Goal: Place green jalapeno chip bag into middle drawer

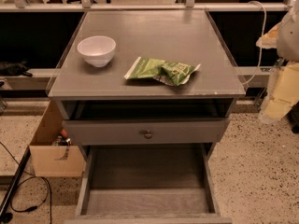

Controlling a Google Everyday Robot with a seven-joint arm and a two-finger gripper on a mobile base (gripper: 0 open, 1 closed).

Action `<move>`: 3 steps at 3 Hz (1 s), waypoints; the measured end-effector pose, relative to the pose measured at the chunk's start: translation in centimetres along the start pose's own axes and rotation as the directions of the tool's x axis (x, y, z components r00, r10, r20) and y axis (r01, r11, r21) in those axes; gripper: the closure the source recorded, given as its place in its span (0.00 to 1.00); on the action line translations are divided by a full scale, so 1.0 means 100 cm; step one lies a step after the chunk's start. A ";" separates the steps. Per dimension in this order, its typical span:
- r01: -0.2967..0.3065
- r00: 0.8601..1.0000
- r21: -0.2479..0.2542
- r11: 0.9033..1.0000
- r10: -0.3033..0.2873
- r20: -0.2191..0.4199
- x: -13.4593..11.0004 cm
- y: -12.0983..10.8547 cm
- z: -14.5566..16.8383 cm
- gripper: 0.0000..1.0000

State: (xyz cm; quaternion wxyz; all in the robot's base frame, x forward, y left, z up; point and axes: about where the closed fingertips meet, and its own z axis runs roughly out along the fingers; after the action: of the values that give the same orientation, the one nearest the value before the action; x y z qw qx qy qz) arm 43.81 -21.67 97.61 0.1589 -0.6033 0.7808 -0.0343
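Note:
The green jalapeno chip bag (161, 71) lies flat and crumpled on the grey cabinet top (149, 31), right of centre and near the front edge. The middle drawer (147, 200) is pulled out at the bottom of the view, and its bare plank floor holds nothing. Above it is a shut grey drawer front with a small round knob (147, 134). My gripper (276, 104) hangs at the right edge of the view, beside the cabinet and higher than its top. It is well clear of the bag and touches nothing on the cabinet.
A white bowl (96, 50) stands on the cabinet top at the left, apart from the bag. An open cardboard box (49, 153) sits on the floor left of the cabinet, with black cables (28, 204) near it. A rail runs behind the cabinet.

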 end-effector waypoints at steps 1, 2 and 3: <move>0.000 1.000 0.000 1.000 0.000 0.000 0.000 0.000 0.000 0.00; -0.015 0.996 0.023 1.000 0.013 0.087 -0.005 -0.010 0.002 0.00; -0.046 0.978 0.052 0.998 0.035 0.204 -0.033 -0.037 0.015 0.00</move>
State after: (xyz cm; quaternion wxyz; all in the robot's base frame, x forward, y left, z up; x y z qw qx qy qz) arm 48.39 -19.34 97.81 0.2553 -0.5829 0.7713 0.0089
